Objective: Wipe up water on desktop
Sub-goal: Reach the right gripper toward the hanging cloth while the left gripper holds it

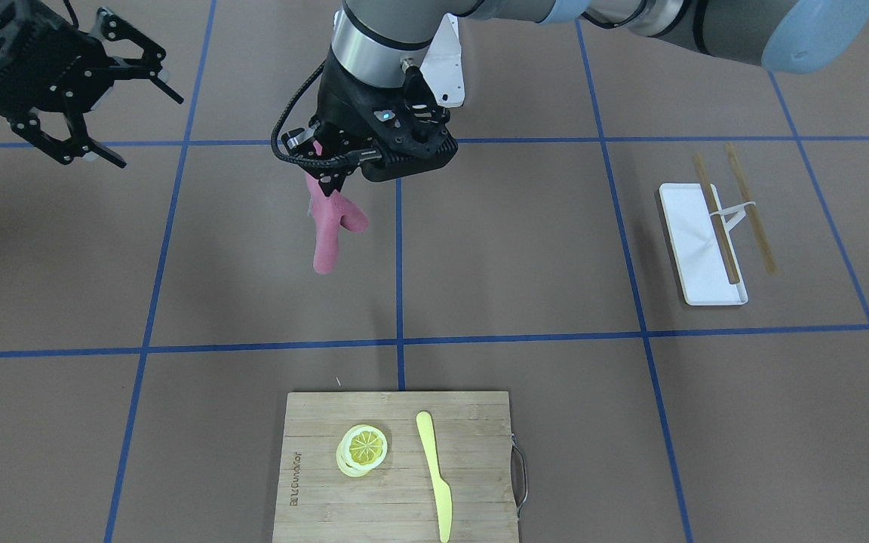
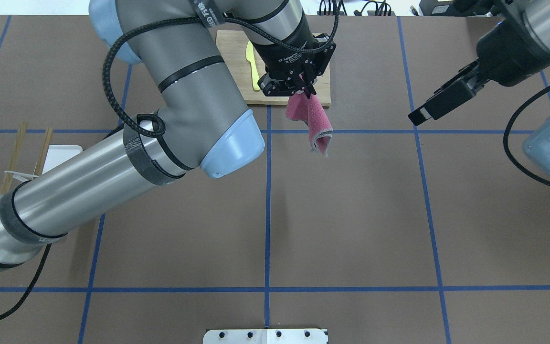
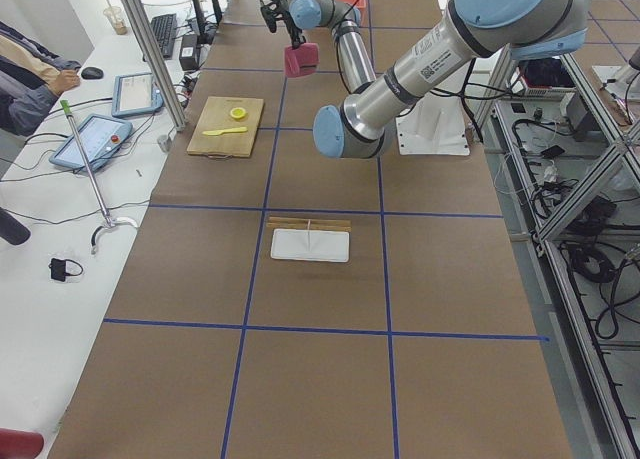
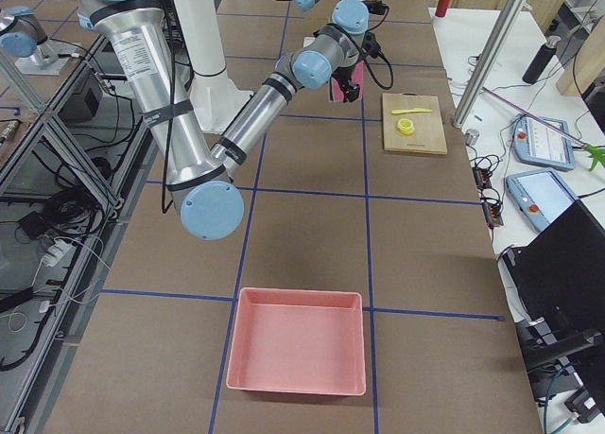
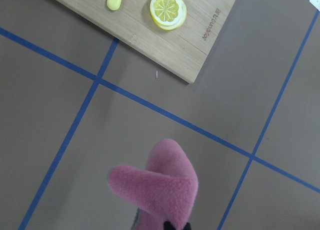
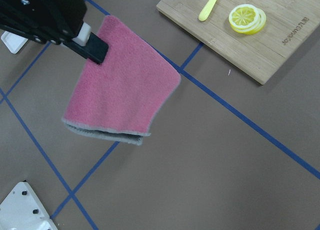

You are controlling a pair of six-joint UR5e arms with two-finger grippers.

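Observation:
My left gripper [image 1: 327,172] is shut on the top of a pink cloth [image 1: 327,226], which hangs folded above the brown desktop [image 1: 517,249] without touching it. In the overhead view the left gripper [image 2: 302,91] and cloth [image 2: 317,122] are just in front of the cutting board. The cloth also shows in the left wrist view [image 5: 160,190] and the right wrist view [image 6: 120,99]. My right gripper [image 1: 149,130] is open and empty, raised off to the side; it also shows in the overhead view [image 2: 430,111]. I can make out no water on the desktop in any view.
A bamboo cutting board [image 1: 472,422] holds lemon slices [image 1: 363,449] and a yellow knife [image 1: 434,475]. A white tray [image 1: 695,249] with chopsticks [image 1: 717,222] lies on my left side. A pink bin [image 4: 296,354] stands at the table's right end.

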